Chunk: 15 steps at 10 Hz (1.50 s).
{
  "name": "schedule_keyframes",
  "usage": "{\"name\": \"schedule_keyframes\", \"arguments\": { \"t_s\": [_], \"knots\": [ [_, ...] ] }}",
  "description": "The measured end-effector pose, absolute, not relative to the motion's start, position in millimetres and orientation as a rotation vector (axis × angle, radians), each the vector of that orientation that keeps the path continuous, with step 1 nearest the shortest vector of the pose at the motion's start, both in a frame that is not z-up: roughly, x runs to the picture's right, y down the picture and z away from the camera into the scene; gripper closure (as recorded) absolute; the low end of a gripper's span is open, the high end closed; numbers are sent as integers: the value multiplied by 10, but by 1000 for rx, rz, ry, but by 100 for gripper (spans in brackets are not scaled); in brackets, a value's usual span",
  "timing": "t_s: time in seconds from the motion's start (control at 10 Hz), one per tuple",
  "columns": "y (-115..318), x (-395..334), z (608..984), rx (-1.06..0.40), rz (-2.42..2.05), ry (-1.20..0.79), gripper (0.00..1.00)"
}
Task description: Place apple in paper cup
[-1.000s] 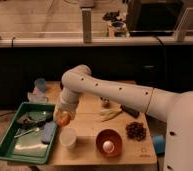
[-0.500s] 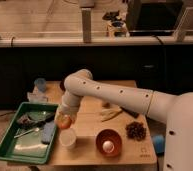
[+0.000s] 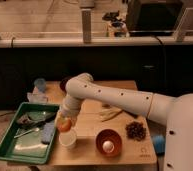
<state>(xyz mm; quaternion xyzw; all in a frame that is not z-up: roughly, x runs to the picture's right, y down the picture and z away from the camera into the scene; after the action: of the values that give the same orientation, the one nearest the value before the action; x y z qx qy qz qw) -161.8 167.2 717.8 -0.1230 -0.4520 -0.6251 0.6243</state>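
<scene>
Orange-red apple (image 3: 64,125) sat clamped in the gripper (image 3: 65,122), directly over the cup (image 3: 68,140) mouth; the arm (image 3: 110,100) hid most of the gripper, and apple-to-rim contact could not be determined.

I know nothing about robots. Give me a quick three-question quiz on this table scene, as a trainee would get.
1. True or false: the gripper, just above the paper cup, holds the apple.
2. What lies in the brown bowl? A) grapes B) a white ball C) nothing
3. Fill in: the tray beside the paper cup is coloured ___.
Key: 1 true; 2 B; 3 green.
</scene>
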Motion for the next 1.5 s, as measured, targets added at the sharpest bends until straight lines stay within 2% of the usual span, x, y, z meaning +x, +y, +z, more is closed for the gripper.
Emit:
{"name": "schedule_keyframes", "arguments": {
  "t_s": [0.5, 0.9, 1.0, 1.5],
  "knots": [
    [1527, -1602, 6828, -227, -1488, -1017, 100],
    [1583, -1617, 6713, -228, -1518, -1043, 100],
    [1735, -1622, 6588, -253, -1538, -1079, 94],
    [1939, -1566, 6467, -294, -1532, -1117, 43]
  ]
}}
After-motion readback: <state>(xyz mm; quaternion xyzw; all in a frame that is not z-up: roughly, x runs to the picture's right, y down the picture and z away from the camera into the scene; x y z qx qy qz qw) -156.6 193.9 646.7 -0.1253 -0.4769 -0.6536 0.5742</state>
